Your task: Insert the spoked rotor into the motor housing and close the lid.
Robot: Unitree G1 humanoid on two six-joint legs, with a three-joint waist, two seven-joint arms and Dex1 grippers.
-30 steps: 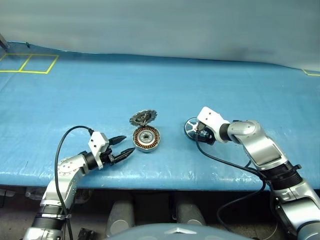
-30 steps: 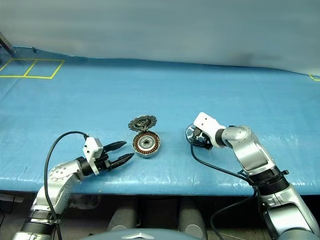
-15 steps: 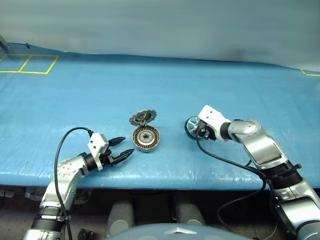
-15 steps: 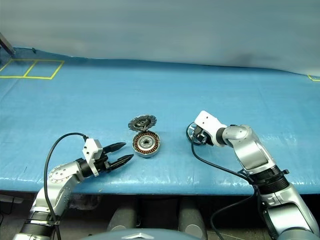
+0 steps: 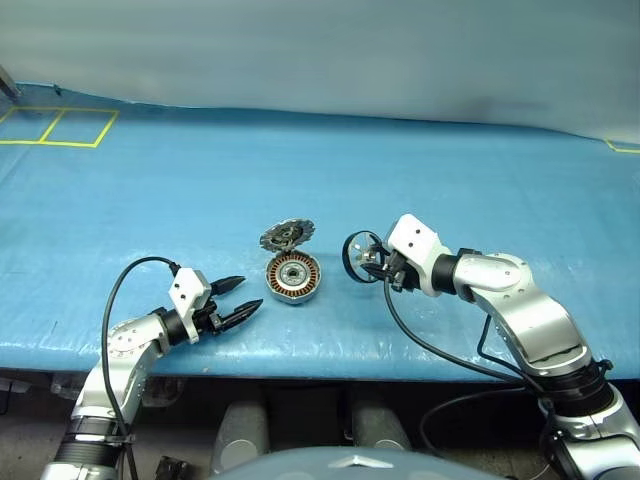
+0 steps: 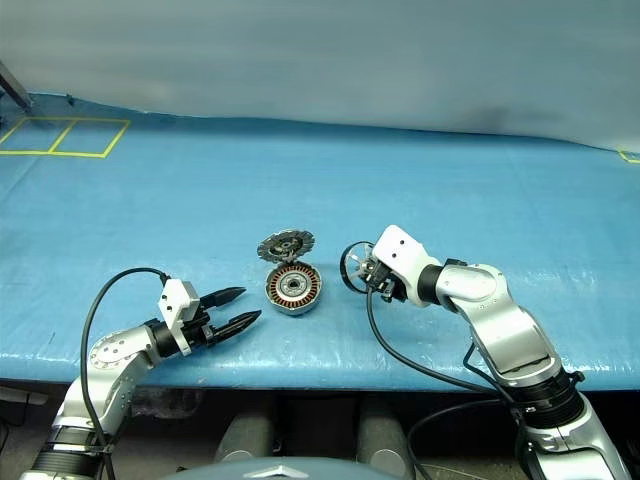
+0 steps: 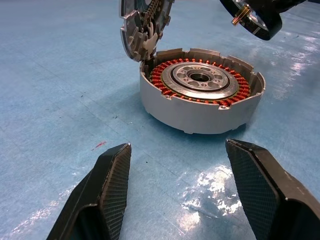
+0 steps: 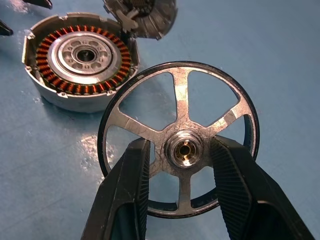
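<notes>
The right claw [image 8: 182, 172] pinched the spoked rotor [image 8: 179, 137] by its hub, held above the bench [image 5: 420, 180] just beside the open motor housing [image 5: 292, 277], while the left claw [image 5: 233, 299] stood spread nearby.

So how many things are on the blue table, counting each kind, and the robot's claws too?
Round silver metal motor housing with copper ring: 1
Round grey toothed lid, standing open: 1
Thin dark spoked metal rotor wheel: 1
Black two-fingered grippers, left gripper and right gripper: 2
Total: 5
</notes>
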